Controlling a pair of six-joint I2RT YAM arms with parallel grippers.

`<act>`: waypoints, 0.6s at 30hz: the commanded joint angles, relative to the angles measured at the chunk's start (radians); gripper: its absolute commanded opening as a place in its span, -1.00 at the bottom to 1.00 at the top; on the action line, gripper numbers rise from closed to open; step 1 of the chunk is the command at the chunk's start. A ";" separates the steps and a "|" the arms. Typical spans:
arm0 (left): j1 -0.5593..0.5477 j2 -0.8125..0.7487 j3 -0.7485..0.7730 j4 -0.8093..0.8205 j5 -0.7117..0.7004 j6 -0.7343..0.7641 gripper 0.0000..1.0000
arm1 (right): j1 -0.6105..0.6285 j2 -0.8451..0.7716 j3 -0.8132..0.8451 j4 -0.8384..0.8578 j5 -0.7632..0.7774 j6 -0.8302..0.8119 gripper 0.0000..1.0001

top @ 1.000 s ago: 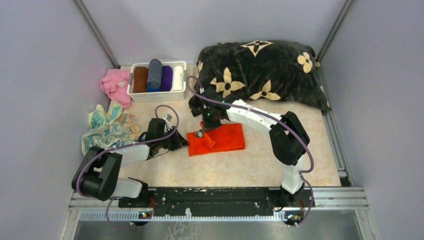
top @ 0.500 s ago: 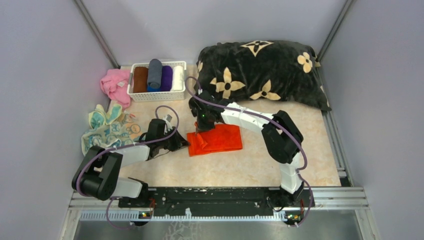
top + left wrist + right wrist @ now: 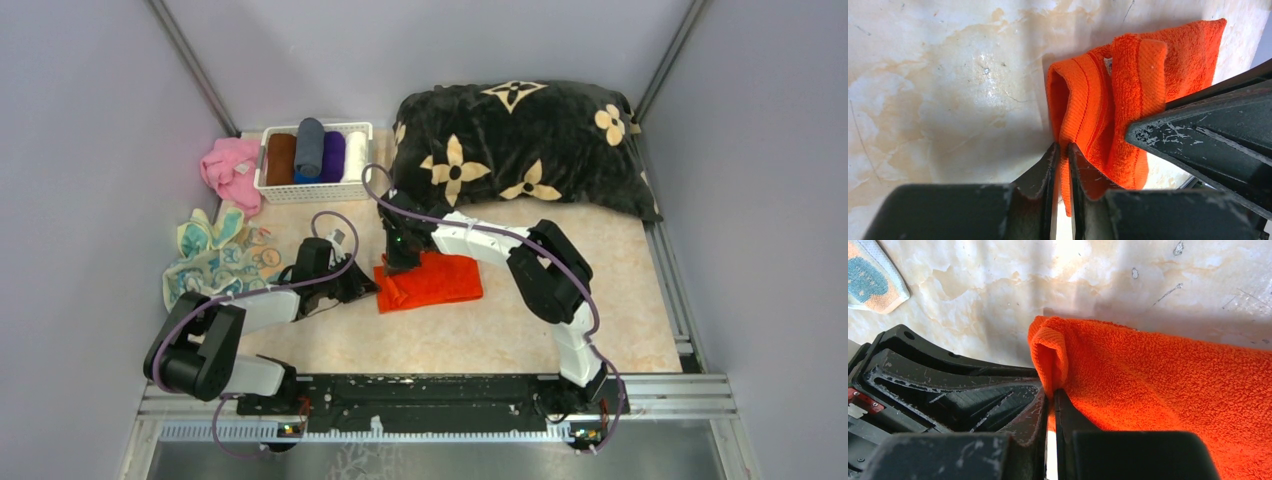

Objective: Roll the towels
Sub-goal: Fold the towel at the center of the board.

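The orange-red towel [image 3: 440, 280] lies partly folded on the beige table, its left end bunched up. My left gripper [image 3: 368, 287] is shut on that left edge; in the left wrist view a thin fold of the towel [image 3: 1128, 75] is pinched between the closed jaws of the gripper [image 3: 1062, 148]. My right gripper [image 3: 394, 266] is shut on the same end from the far side, and the right wrist view shows the towel [image 3: 1158, 375] nipped at the gripper [image 3: 1050, 393]. The two grippers nearly touch. A teal and pale yellow circle-print towel [image 3: 240, 262] lies crumpled at the left.
A white basket [image 3: 358, 160] holding rolled towels stands at the back left, with a pink cloth [image 3: 228, 170] beside it. The big black flowered cushion [image 3: 520, 145] fills the back right. Grey walls close in both sides.
My right gripper has pulled its hold on the towel leftward and a little nearer the front, so the towel now looks shorter and more bunched. The left gripper has barely moved.
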 commanded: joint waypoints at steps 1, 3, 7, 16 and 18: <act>-0.009 -0.004 -0.018 -0.013 -0.009 0.003 -0.65 | 0.016 0.003 0.054 0.055 -0.015 0.025 -0.91; -0.010 -0.010 -0.018 -0.016 -0.011 0.003 -0.65 | 0.016 0.008 0.053 0.057 -0.007 0.027 -0.87; -0.010 -0.027 -0.017 -0.035 -0.024 0.002 -0.60 | 0.016 0.014 0.055 0.065 -0.012 0.027 -0.72; -0.010 -0.201 -0.016 -0.197 -0.143 0.024 -0.27 | 0.014 -0.134 0.021 0.098 -0.055 -0.132 -0.15; -0.010 -0.258 0.004 -0.270 -0.179 0.039 -0.20 | 0.000 -0.206 -0.039 0.111 -0.047 -0.167 -0.09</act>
